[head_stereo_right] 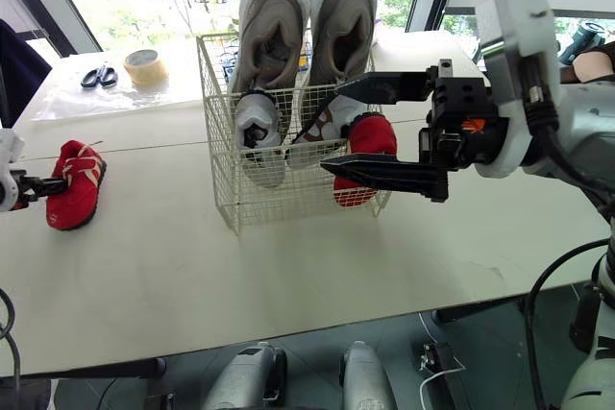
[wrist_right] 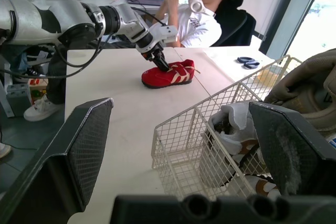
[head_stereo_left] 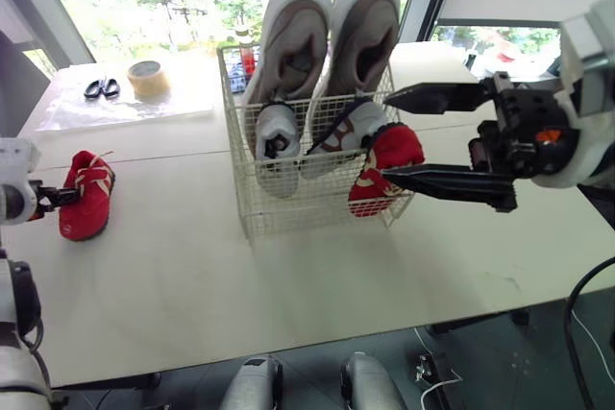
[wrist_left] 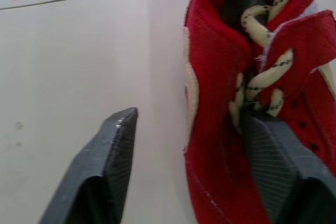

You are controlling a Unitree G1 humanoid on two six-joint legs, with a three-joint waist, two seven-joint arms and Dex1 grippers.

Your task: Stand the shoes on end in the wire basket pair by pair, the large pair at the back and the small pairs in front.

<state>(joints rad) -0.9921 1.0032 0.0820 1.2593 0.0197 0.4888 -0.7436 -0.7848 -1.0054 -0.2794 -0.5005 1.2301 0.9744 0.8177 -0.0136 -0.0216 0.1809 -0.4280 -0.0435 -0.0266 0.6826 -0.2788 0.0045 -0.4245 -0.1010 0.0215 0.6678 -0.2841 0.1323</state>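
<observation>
A white wire basket (head_stereo_left: 288, 208) stands mid-table. A large grey pair (head_stereo_left: 293, 36) stands on end at its back. In front of it stand a small white and grey pair (head_stereo_left: 279, 136) and one small red shoe (head_stereo_left: 399, 146) at the front right corner. My right gripper (head_stereo_left: 386, 136) hangs open at the basket's right side, fingers wide apart and holding nothing. The other red shoe (head_stereo_left: 86, 194) lies on the table at the far left. My left gripper (wrist_left: 189, 124) is open at that red shoe (wrist_left: 231, 77), one finger on the laces and the other outside its side wall.
Black scissors (head_stereo_left: 101, 88) and a roll of tape (head_stereo_left: 146, 79) lie on a plastic sheet at the back left. Bottles (head_stereo_left: 245, 55) stand behind the basket. A seated person (wrist_right: 199, 9) is beyond the table's left end. The table's front edge (head_stereo_left: 288, 357) is near.
</observation>
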